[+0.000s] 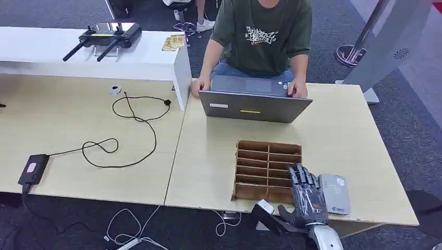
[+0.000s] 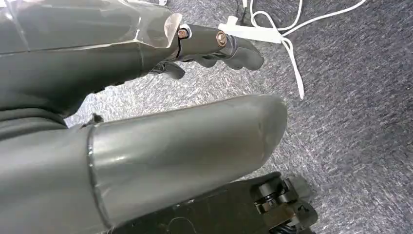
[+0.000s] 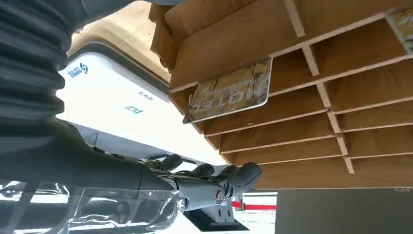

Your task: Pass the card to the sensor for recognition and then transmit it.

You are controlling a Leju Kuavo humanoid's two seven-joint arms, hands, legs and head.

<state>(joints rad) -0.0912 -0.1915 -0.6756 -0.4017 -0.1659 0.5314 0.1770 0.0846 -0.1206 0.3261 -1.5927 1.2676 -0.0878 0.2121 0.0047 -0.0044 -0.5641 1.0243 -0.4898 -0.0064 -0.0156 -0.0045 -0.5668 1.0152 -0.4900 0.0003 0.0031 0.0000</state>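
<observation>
While in rack slot point(image 3: 272, 105), card point(image 3: 229, 95) near right hand point(image 3: 214, 183)

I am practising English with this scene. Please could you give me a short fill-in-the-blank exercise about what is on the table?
1. The right hand is above the wooden ____ with many compartments.
2. The white card reader lies on the table beside the ____ hand.
3. A person sits behind an open ____.
4. In the right wrist view, a golden ____ stands in one compartment.

Missing words: rack; right; laptop; card

person's head point(image 1: 260, 2) cropped, card point(image 3: 231, 95) lettering blurred
</observation>
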